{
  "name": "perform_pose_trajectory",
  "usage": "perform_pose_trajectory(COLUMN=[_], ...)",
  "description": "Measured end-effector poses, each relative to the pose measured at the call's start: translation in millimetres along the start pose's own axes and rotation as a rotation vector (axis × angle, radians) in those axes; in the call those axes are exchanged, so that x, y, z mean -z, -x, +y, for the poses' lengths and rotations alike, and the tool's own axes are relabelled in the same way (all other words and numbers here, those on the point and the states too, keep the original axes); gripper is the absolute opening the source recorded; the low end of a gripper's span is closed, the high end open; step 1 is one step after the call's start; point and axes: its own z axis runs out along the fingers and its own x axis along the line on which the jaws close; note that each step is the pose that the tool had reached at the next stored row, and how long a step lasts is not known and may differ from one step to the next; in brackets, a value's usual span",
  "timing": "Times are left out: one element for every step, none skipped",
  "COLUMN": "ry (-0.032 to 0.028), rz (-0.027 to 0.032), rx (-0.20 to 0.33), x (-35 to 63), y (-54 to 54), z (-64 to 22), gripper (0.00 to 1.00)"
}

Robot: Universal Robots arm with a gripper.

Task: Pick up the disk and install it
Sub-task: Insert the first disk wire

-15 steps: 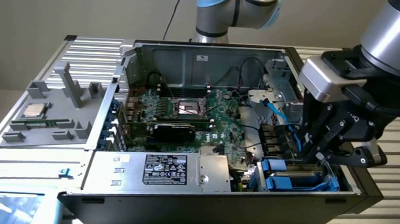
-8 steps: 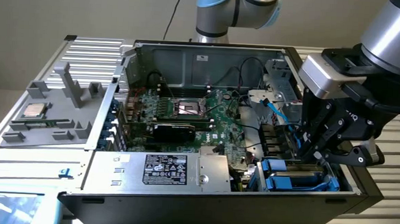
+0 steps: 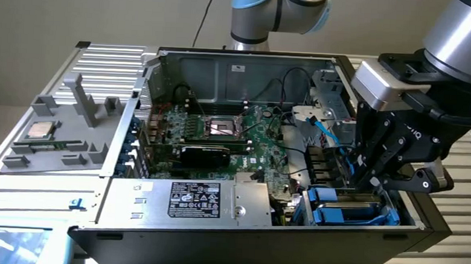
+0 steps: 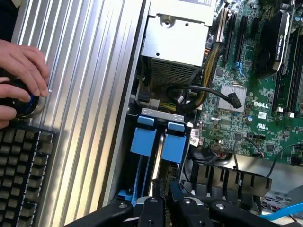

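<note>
Black fingers (image 4: 171, 190), nearly closed, hover empty above the blue drive carriers sitting in their bay (image 3: 397, 207)

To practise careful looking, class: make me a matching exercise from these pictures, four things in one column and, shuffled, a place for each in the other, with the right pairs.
1 CPU chip
2 power supply box
3 claw
4 hand

A on a knob beside the keyboard
B at the blue drive carriers
C on the grey tray outside the case
D inside the case, dark label facing up

Pairs: 1-C, 2-D, 3-B, 4-A
</note>
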Motion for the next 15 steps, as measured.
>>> perform_pose_trajectory(ry=[0.0009, 0.002, 0.0031, 0.0042, 0.0051, 0.0061, 0.0073, 0.0089, 0.0088, 0.0089, 0.009, 0.0092, 0.0093, 0.0095, 0.0097], rz=[0.0007, 0.0016, 0.0032, 0.0052, 0.0073, 0.0089, 0.0096, 0.0096, 0.0096, 0.0097, 0.0102, 0.0114, 0.0115, 0.0119, 0.0129], rx=[0.0, 0.0, -0.001, -0.001, -0.001, -0.002, -0.002, -0.002, -0.002, -0.002, -0.002, -0.003, -0.005, -0.007, -0.008], x=[0.0, 0.0, 0.1, 0.2, 0.2, 0.2, 0.3, 0.2, 0.2, 0.2, 0.3, 0.5, 0.4, 0.4, 0.4], y=[0.8, 1.4, 1.9, 2.3, 2.7, 3.0, 3.4, 3.7, 3.7, 3.7, 4.2, 5.0, 5.6, 6.0, 6.5], z=[-0.5, -0.9, -1.4, -1.9, -2.4, -2.9, -3.4, -3.6, -3.6, -3.6, -3.7, -3.8, -4.0, -4.1, -4.2], gripper=[0.17, 0.17, 0.17, 0.17, 0.17, 0.17, 0.17, 0.17, 0.17, 0.17, 0.17, 0.17, 0.17, 0.17, 0.17])
